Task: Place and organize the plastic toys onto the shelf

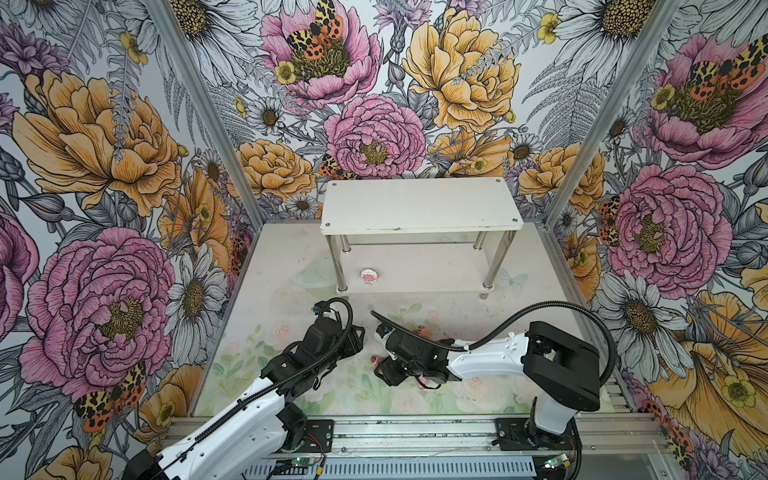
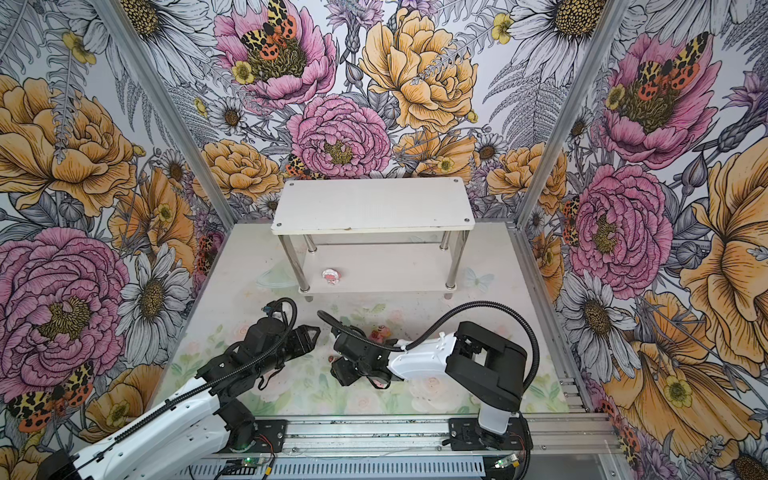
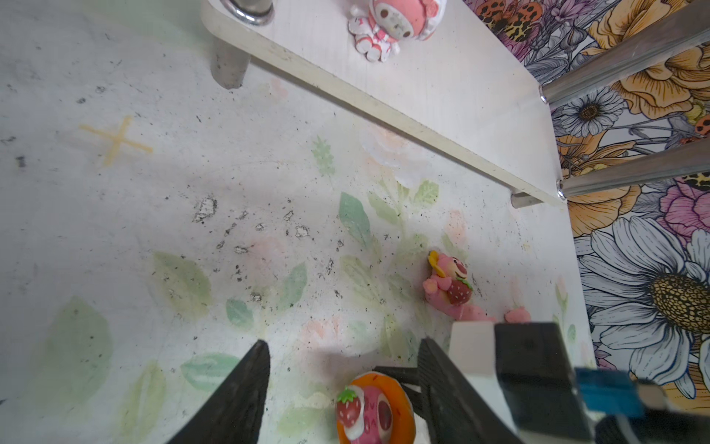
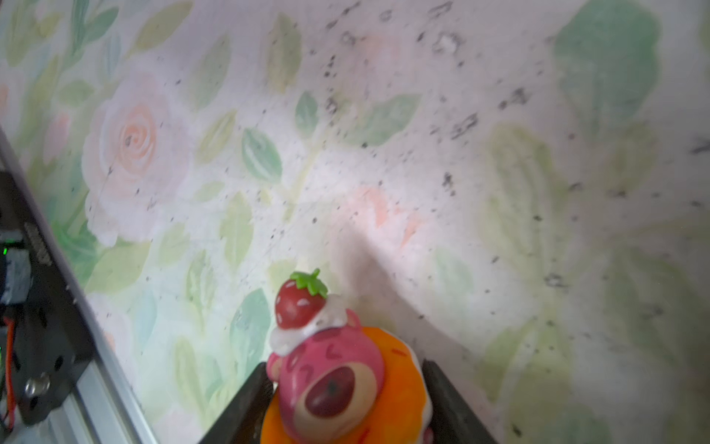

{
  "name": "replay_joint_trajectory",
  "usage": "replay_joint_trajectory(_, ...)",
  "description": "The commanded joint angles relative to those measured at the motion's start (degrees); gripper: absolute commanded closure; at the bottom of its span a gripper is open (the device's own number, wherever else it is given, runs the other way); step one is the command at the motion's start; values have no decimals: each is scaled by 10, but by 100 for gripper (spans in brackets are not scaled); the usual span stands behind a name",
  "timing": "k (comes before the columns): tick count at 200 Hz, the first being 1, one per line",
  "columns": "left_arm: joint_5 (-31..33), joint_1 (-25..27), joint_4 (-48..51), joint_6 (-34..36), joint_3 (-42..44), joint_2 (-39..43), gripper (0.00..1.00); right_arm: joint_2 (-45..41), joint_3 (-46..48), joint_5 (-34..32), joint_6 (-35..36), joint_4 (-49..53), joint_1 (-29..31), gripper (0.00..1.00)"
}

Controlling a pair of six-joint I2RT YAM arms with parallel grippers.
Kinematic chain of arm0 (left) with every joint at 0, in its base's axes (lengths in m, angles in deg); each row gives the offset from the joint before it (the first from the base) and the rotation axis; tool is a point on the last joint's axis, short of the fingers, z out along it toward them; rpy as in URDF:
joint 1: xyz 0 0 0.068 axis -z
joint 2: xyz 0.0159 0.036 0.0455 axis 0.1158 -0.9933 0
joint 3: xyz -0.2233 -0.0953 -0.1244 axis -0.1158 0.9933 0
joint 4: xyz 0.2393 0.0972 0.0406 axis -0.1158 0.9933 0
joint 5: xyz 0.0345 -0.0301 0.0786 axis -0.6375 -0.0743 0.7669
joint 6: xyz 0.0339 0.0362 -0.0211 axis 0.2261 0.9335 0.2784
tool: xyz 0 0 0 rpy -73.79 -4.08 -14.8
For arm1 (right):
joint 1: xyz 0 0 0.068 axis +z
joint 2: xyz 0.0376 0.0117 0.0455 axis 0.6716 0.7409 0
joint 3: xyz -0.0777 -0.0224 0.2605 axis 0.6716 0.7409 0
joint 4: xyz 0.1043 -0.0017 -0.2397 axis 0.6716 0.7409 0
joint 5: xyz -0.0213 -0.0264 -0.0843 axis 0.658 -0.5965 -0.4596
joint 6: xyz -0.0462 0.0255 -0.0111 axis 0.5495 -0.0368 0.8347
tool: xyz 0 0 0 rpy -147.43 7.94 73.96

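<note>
Right gripper (image 4: 344,366) pinches a round, orange-rimmed pink plastic toy (image 4: 330,388), near centre — left gripper (image 3: 342,343) spread just left of it; white two-tier metal-legged shelf (image 1: 419,208) far behind.

Loud flowered wallpaper (image 1: 104,145) surrounds a scuffed bench (image 1: 291,257) printed with faint roses; a yellow cross (image 3: 115,140) marks it.

The small white two-tier shelf (image 1: 419,203) has matt, faintly grained boards, chipped along the front edge, on shiny metal legs (image 1: 498,259). The floral-printed worktop (image 3: 153,230) is smooth and faded, scuffed and speckled with dark nicks. The orange-rimmed pink plastic figure (image 4: 334,388) is glossy. The black fingers (image 3: 238,396) look matt and finely ribbed.
</note>
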Motion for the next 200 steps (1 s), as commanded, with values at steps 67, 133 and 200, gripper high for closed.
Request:
replay_joint_trajectory(67, -9, 49, -64, -5, 50, 32, 28, -40, 60, -61, -139, -82, -71, 13)
replay_joint_trajectory(133, 13, 129, -197, 10, 52, -67, 19, -183, 99, -34, -76, -66, -98, 13)
replay_joint_trajectory(200, -1, 156, -270, 32, -17, -252, 15, -348, 152, -100, -33, 35, -209, 16)
